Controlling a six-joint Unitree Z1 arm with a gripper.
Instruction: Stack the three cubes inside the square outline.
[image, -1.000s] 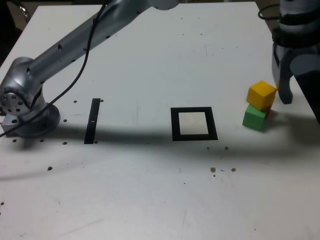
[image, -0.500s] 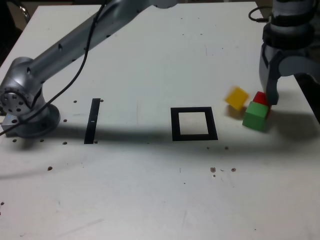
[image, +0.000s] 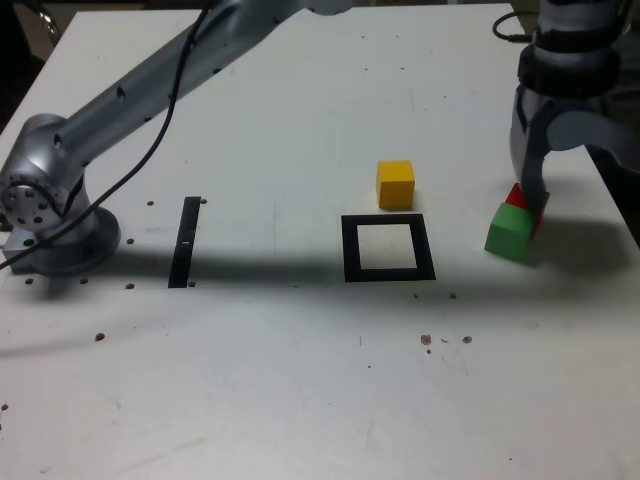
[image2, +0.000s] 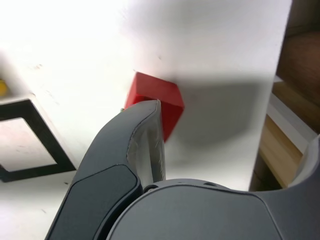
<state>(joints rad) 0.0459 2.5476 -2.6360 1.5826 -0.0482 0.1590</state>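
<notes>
And here's the pincer (image2: 234, 145), jaws spread wide with nothing between them, one finger right over by the red cube (image2: 159, 97), close enough that it may be brushing it, though I can't confirm contact. The green cube (image: 511, 232) sits snug beside the red on the exterior view's left, and the yellow cube (image: 395, 186) is off on its own, just beyond the far edge of the square outline (image: 429, 246), nothing stacked inside it. Now, handling: these look like light, stiff blocks, smooth-faced and hardly fragile, so a moderate squeeze across two opposite flat faces, low on the sides, should do nicely. Catch one by its corners and it'll likely twist or skid (smooth little things love to do that). Yellow looks the easy pick, sides all free; red needs the jaws turned square to it, clear of its green neighbour.
</notes>
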